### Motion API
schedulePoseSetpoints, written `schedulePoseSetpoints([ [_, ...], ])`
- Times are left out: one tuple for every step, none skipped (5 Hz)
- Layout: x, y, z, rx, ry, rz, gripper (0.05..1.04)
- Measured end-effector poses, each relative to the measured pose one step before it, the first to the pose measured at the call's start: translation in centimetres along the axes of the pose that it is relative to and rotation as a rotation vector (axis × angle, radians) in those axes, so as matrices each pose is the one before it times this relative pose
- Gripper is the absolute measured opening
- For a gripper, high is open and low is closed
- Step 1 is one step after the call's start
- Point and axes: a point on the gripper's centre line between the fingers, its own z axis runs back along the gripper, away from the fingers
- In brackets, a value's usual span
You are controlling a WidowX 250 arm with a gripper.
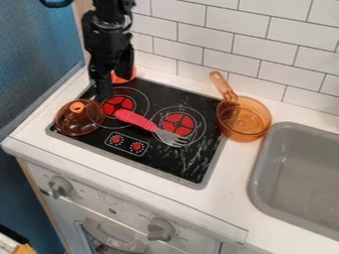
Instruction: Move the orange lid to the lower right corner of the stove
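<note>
Hanging spread above the stove (171, 166), the pincer (112, 88) looks set for a grasp; over at the left edge sits the orange lid (80, 121), knob (77, 106) up (handy, that), while the fork (136, 120) probably makes lifting wiser than sliding.

This is a kitchen, and a play one by its look. The stove (165, 166) has flat red burners (177, 124) and little red dials (116, 140) marked on its black top. Around it runs a white counter (222, 203), with a grey sink (298, 173) to the right of the stove and white wall tiles (225, 20) behind it. Below the stove are grey knobs (61, 187) and an oven door with a grey handle (112, 235). The cookware fits too: a see-through orange pan (244, 121) at the stove's right edge, a lid (69, 124) at its left, and a red-handled fork (136, 119) on top that spans from burner to burner.
</note>
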Motion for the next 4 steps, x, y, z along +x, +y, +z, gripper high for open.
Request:
schedulePoseSetpoints([
  [3.667, 0.564, -0.427, -0.0221, -0.0074, 0.1041, 0.998],
  [1.378, 0.275, -1.685, 0.0301, -0.0569, 0.0376, 0.998],
  [1.368, 0.449, -0.994, 0.0033, -0.028, 0.0274, 0.998],
  [-0.245, 1.028, -1.143, 0.0551, 0.0253, -0.0124, 0.998],
])
